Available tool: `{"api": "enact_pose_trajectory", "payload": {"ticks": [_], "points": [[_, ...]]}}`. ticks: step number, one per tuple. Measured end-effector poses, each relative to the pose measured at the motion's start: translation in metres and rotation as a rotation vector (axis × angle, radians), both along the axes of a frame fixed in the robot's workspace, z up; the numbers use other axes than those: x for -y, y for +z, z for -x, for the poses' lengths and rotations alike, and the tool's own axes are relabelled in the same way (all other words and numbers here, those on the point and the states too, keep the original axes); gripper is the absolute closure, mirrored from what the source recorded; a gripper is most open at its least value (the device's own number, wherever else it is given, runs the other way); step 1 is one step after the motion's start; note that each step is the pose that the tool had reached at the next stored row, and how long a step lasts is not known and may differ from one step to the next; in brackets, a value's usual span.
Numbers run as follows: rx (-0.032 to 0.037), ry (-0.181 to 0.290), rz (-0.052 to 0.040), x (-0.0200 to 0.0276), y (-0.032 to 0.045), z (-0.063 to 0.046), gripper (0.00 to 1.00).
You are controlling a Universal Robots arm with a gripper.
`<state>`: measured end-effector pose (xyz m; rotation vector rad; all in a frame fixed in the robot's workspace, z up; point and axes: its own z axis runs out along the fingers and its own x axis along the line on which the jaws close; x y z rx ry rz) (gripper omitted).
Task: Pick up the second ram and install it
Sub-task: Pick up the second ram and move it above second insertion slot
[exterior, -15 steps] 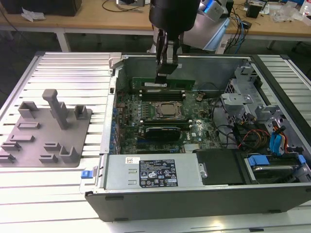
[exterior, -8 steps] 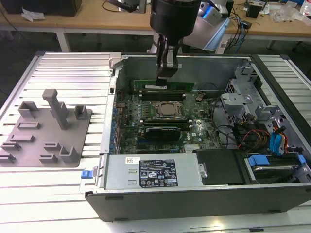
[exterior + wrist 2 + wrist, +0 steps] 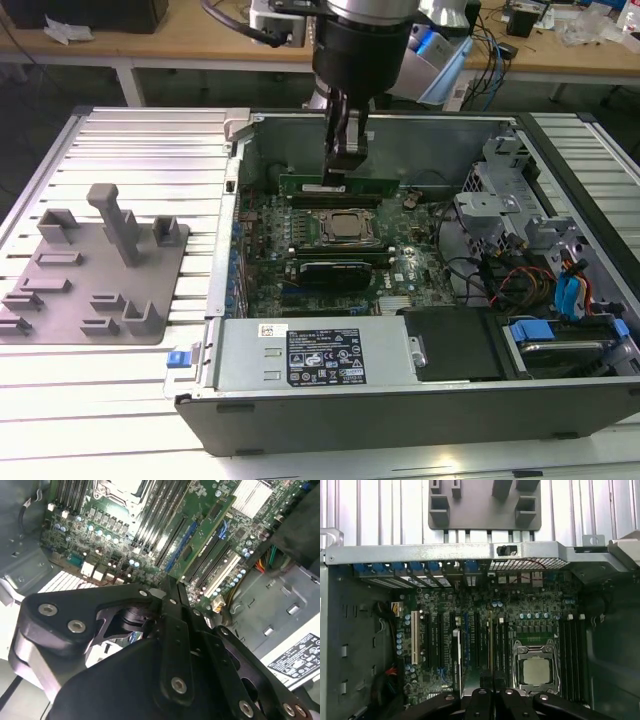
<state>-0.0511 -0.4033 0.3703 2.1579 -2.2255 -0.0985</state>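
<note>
Second ram (image 3: 372, 186) hangs from my gripper above the board, on the CPU socket's side toward the black card (image 3: 335, 270). My gripper (image 3: 341, 168) sits right over its top edge, fingers drawn close together. Pinching it.

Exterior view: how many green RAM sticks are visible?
1: a green RAM stick hangs above the board, held by the pincer. Others may be hidden behind the arm.
</note>
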Motion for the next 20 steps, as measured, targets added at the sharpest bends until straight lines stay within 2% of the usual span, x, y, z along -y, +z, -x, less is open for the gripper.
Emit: {"api": "enact_pose_trajectory", "payload": {"ticks": [2, 7, 9, 11, 14, 19, 20], "points": [[0.0000, 0.002, 0.0000, -0.0013, -0.0036, 0.000, 0.91], [0.0001, 0.010, -0.0001, -0.0111, -0.0149, 0.000, 0.91], [0.0000, 0.011, 0.0000, -0.0129, -0.0180, 0.000, 0.91], [0.0001, 0.014, 0.0000, -0.0152, -0.0245, -0.001, 0.91], [0.0000, 0.016, 0.0000, -0.0166, -0.0296, -0.002, 0.91], [0.0001, 0.019, -0.0001, -0.0213, -0.0387, -0.008, 0.91], [0.0001, 0.020, -0.0001, -0.0231, -0.0427, -0.009, 0.91]]}}
